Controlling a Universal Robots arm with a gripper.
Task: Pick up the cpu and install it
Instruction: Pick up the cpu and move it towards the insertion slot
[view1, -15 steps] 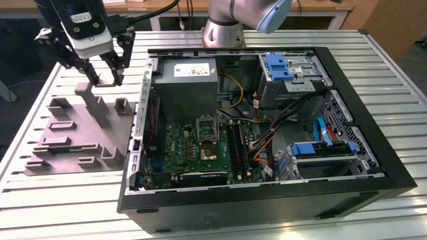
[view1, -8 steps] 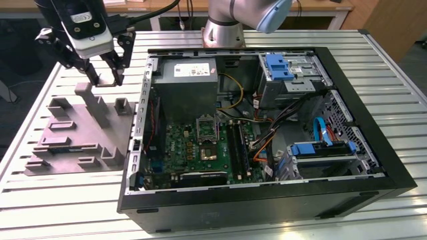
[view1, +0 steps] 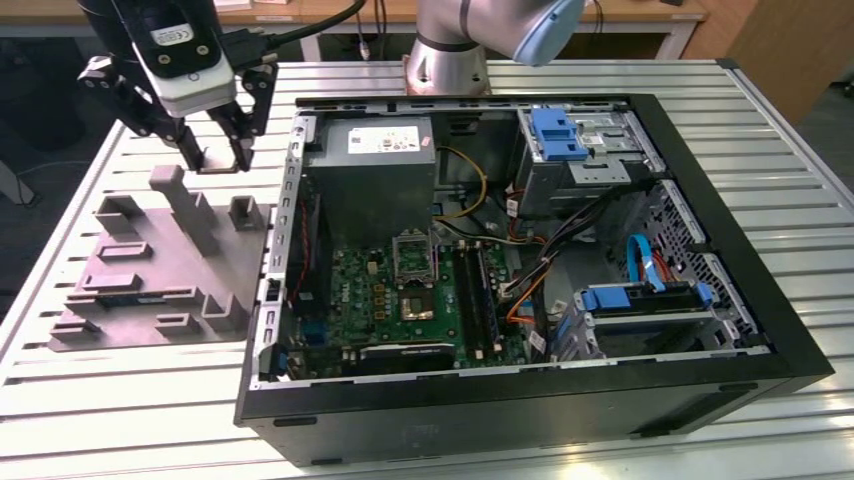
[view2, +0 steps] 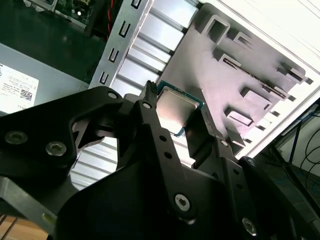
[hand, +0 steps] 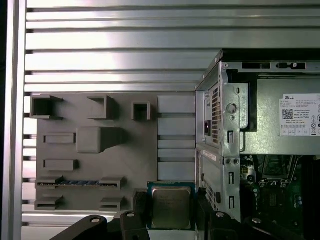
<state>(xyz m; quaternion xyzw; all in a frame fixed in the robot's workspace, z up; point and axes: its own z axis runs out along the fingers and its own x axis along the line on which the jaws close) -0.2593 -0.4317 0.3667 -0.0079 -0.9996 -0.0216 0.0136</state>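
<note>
Cpu (hand: 171, 207) in the grip: a small flat square chip with a dull silver metal top and a thin pale rim tinged green, pinched between the two matt black fingers (hand: 139, 210) of the gripper (view1: 218, 160). The jaws are drawn in narrow, clamped on two opposite edges of the chip.

It hangs above the grey moulded plastic fixture (view1: 147, 290), just beside the perforated metal wall of the open black computer case (view1: 534, 420). That fixture is a flat matt slab with blocky shapes rising from it. The first wrist view shows three hollow box-like posts in a row, one solid rounded block and several low rectangular ribs. It lies on a ribbed table of bright aluminium slats (view1: 134, 420).

Inside the case there is one green motherboard (view1: 387, 290) with a rectangular metal socket frame (view1: 414, 255), one plain grey metal power supply box (view1: 374, 160) and two blue plastic drive brackets (view1: 554, 135), with cables strung between them.

Some of this is hard to see. The fingers cover two of the cpu's edges, and the gripper's black body hides its near edge in the first wrist view. In the second wrist view the cpu (view2: 177, 110) is partly masked by black linkage with round screw heads. In the exterior view the chip between the fingertips shows only as a thin flat plate, and the silver arm (view1: 454, 50) is cut off at the frame edge.
</note>
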